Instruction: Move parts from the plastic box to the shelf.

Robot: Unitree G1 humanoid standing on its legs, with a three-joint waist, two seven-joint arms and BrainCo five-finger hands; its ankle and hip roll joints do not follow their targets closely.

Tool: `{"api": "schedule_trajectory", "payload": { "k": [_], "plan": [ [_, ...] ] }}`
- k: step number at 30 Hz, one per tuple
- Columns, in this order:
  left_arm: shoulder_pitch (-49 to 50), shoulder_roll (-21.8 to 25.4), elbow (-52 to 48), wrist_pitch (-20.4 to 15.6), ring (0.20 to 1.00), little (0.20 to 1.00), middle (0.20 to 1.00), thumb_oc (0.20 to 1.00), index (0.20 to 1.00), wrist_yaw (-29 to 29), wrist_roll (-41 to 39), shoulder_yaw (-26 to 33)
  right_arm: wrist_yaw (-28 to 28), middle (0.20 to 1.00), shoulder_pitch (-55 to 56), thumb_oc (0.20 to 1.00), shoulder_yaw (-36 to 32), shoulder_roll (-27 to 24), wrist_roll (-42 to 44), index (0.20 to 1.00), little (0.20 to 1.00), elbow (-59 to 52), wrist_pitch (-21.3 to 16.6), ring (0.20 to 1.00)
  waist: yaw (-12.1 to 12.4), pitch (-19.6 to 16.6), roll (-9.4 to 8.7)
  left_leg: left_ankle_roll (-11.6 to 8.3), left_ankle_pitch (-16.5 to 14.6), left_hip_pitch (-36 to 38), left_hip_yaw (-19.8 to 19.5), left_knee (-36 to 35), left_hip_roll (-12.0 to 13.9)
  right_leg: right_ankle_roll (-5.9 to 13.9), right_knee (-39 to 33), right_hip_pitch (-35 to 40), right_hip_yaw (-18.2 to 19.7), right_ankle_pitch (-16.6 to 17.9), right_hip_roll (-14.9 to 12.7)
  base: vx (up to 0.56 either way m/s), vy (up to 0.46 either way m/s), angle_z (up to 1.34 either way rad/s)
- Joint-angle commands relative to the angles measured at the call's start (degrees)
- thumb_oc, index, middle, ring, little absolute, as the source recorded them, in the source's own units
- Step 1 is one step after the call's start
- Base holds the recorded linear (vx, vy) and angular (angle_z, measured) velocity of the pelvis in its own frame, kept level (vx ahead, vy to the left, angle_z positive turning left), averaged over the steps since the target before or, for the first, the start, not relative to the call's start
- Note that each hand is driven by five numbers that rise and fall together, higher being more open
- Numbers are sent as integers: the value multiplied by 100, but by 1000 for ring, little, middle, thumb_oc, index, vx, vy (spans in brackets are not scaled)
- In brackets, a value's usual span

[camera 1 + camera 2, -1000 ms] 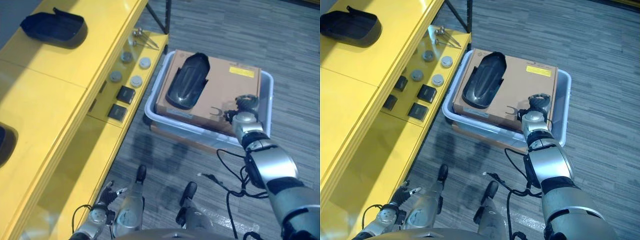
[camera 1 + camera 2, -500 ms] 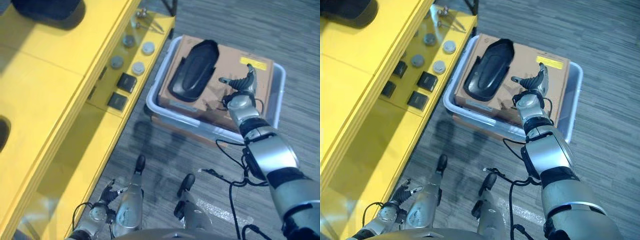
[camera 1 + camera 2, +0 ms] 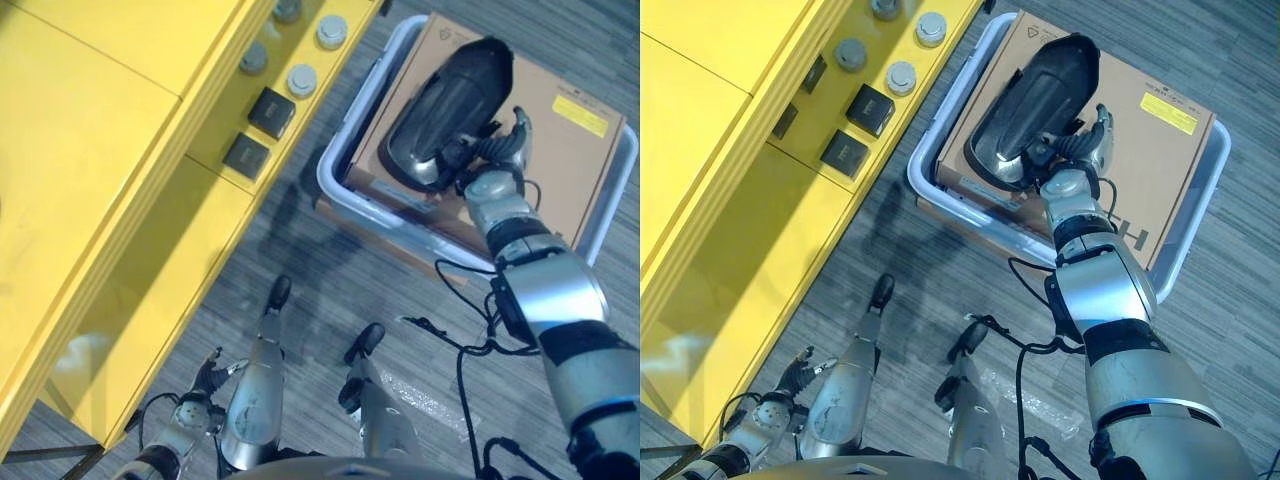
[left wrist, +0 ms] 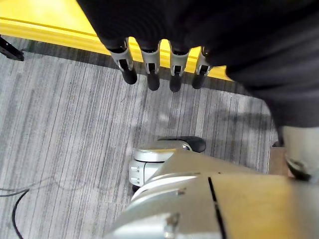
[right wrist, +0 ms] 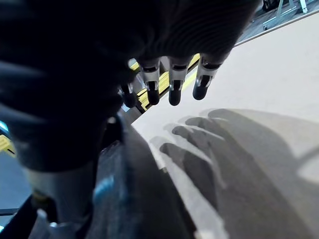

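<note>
A glossy black moulded part (image 3: 445,100) lies on a brown cardboard box (image 3: 570,150) inside the pale plastic box (image 3: 333,165) on the floor. My right hand (image 3: 497,160) is at the part's near end, thumb side against it. In the right wrist view its fingers (image 5: 172,89) hang straight over the cardboard (image 5: 259,74), holding nothing, and the black part (image 5: 129,199) lies beside the thumb. The yellow shelf (image 3: 100,150) runs along the left. My left hand (image 3: 195,410) hangs low by the shelf's near end, fingers (image 4: 149,74) straight above the floor.
The shelf's lower level holds round grey discs (image 3: 302,78) and two black square parts (image 3: 277,110) close to the plastic box. A strip of grey carpet floor (image 3: 290,260) separates shelf and box.
The camera has tilted, shifting the whole picture. My right hand has moved from the cardboard's near right part leftward to the black part's near end. The left hand stays low.
</note>
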Motion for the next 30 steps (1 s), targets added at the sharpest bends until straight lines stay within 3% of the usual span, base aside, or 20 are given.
{"api": "schedule_trajectory", "payload": {
  "k": [1, 5, 6, 7, 17, 25, 30],
  "plan": [
    [-211, -268, -88, -117, 1000, 1000, 1000, 1000, 1000, 28, -109, -421, -169, 1000, -340, 1000, 345, -450, -90, 1000, 1000, 210, 51, 1000, 119, 96, -33, -120, -620, 136, -191, -35, -3, 534, -23, 518, -69, -863, -234, 7, 4, 5],
    [-298, -254, -196, -131, 1000, 1000, 1000, 1000, 1000, 13, -123, -489, -98, 1000, -333, 1000, 405, -566, -188, 1000, 1000, 341, 153, 1000, 169, 168, 8, -128, -591, 30, -254, -35, -34, 546, -23, 443, -136, -849, -235, -6, -9, 7],
    [-347, -257, -222, -120, 1000, 1000, 1000, 1000, 1000, -11, -62, -555, -27, 837, -283, 837, 383, -674, -213, 837, 837, 467, 228, 837, 206, 200, 51, -147, -569, -72, -311, -35, -48, 552, -23, 379, -192, -853, -231, 6, 0, 12],
    [-375, -278, -211, -115, 1000, 1000, 1000, 1000, 1000, -31, -56, -577, 99, 200, -240, 200, 360, -666, -152, 200, 200, 505, 246, 200, 223, 216, 64, -154, -561, -105, -326, -35, -64, 553, -23, 373, -228, -864, -234, 9, 1, 14],
    [-211, -266, -159, -92, 1000, 1000, 1000, 1000, 1000, 33, -41, -310, 307, 200, 194, 200, 226, -610, -151, 200, 200, 394, 259, 200, 106, 112, 51, -147, -625, 93, -310, -35, -89, 535, -23, 558, -254, -877, -283, 5, 3, 4],
    [27, -158, -364, -96, 1000, 1000, 1000, 1000, 1000, 41, 109, -56, 360, 200, 708, 200, 34, -1018, -293, 200, 200, 245, 229, 200, -34, -125, 40, -148, -700, 422, -242, -35, -60, 537, -23, 885, -271, -928, -319, 2, 0, 0],
    [316, 96, -952, -183, 1000, 1000, 1000, 1000, 1000, 51, 116, 326, 337, 200, 1140, 200, 233, -1226, -878, 200, 200, -186, 168, 200, -129, -352, 42, -133, -759, 689, -137, -35, -35, 535, -23, 1111, -240, -964, -327, 19, -23, 0]
  ]
}}
